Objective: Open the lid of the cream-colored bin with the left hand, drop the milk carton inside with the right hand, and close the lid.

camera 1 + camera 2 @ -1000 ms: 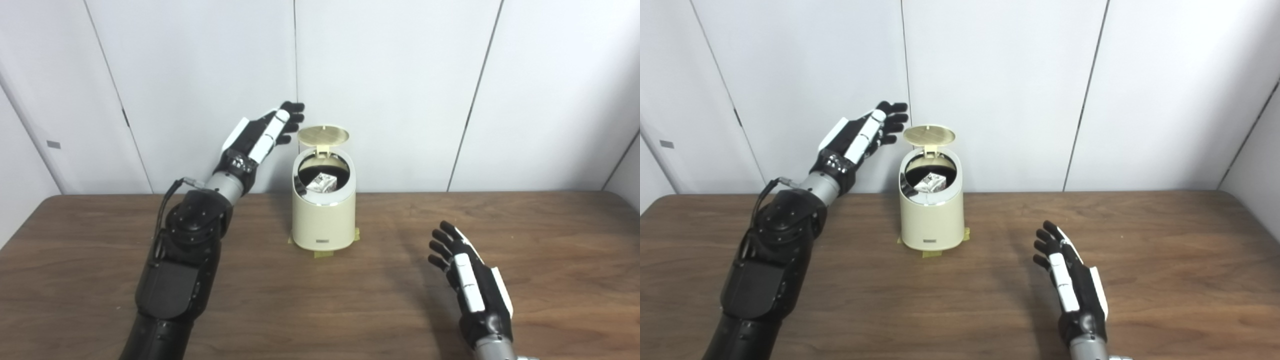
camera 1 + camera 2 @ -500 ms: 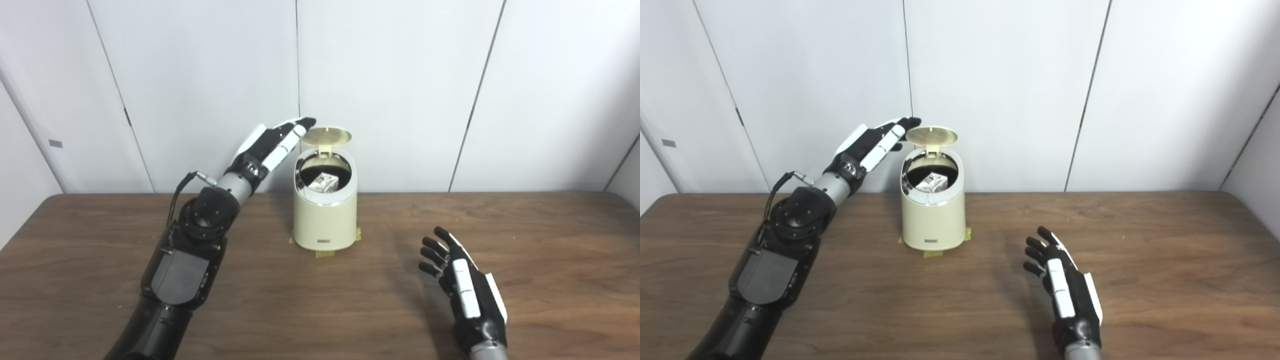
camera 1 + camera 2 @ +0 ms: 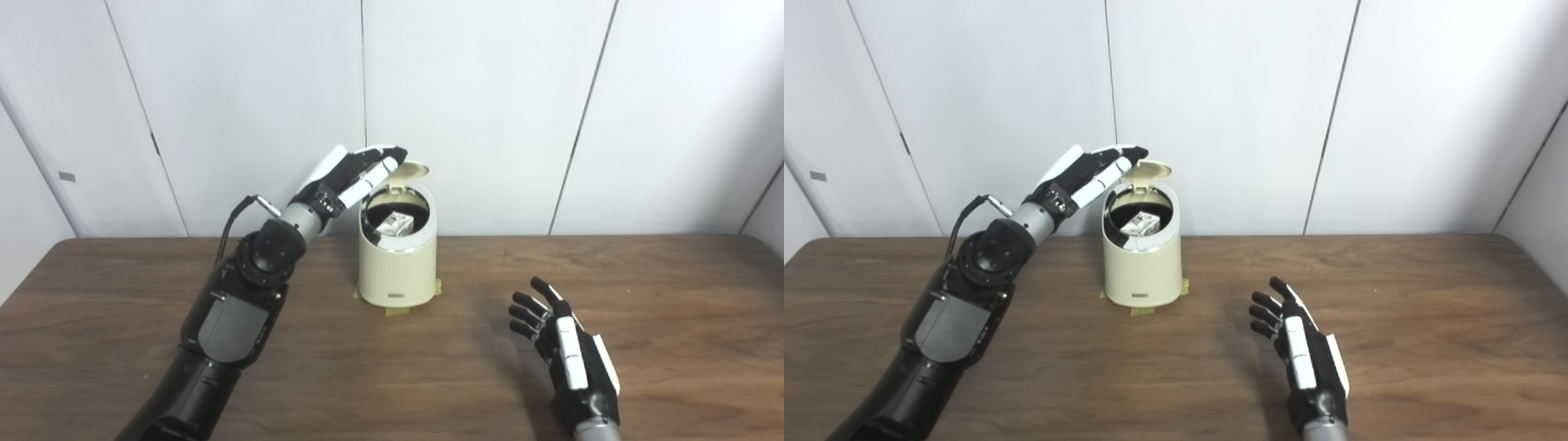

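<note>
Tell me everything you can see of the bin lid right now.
The lid is a round, cream-colored disc, plastic by its look, hinged at the back rim of the cream bin. It stands partly raised, tilted forward over the opening. The left hand lies over its left top edge, fingers extended; contact looks likely but is not certain.
</note>
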`<state>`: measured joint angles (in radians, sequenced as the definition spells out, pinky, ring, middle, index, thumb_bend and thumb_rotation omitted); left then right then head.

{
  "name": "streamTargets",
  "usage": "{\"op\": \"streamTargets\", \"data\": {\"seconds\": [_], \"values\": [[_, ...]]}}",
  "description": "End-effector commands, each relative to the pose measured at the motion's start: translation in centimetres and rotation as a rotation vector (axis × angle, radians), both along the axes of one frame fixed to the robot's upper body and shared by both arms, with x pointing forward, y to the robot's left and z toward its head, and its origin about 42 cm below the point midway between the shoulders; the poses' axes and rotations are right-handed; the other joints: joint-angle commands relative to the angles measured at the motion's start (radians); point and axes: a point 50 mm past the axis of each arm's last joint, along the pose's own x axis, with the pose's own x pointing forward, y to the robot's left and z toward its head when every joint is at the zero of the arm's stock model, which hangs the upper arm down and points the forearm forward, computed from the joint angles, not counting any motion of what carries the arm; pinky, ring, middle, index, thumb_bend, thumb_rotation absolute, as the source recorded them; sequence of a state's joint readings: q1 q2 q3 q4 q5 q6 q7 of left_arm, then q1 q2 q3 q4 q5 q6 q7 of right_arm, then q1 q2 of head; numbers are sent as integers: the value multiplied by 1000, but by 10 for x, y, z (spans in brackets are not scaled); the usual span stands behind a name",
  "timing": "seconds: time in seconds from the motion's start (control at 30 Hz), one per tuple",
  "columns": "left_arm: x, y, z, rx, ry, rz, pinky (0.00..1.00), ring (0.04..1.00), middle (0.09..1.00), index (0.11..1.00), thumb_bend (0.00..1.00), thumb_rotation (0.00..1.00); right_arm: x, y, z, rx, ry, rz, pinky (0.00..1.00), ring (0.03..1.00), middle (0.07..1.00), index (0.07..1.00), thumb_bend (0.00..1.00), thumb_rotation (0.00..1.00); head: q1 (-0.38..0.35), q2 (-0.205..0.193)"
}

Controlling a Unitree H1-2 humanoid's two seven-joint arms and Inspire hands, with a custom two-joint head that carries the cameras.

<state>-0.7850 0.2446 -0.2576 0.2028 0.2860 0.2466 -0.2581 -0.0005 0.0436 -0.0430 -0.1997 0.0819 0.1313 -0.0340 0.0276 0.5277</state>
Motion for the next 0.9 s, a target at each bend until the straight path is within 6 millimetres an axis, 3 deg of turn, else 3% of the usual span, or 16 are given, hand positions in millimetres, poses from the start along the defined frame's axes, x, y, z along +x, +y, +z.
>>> {"op": "streamTargets", "data": {"seconds": [0.0, 0.17, 0.33, 0.57, 0.87], "values": [[-2, -1, 36, 63, -136, -18, 960, 924, 858, 817, 536, 1000, 9, 3, 16, 1, -72, 19, 743, 771, 781, 890, 496, 934, 0, 2], [-10, 4, 36, 237, -223, 15, 831, 856, 831, 771, 532, 1000, 11, 2, 17, 8, -61, 13, 732, 765, 769, 886, 492, 955, 2, 8], [-15, 10, 30, 421, -309, 4, 804, 867, 833, 764, 567, 1000, 12, 0, 17, 4, -53, 3, 730, 774, 761, 886, 490, 969, 7, 16], [-22, 13, 26, 574, -389, -23, 927, 857, 812, 775, 553, 1000, 14, -1, 16, 3, -23, 11, 737, 780, 763, 885, 484, 990, 2, 22], [-33, 12, 9, 698, -396, -65, 915, 873, 806, 769, 579, 1000, 16, -3, 17, -7, 1, -17, 753, 784, 768, 881, 479, 975, -8, 32]]}}
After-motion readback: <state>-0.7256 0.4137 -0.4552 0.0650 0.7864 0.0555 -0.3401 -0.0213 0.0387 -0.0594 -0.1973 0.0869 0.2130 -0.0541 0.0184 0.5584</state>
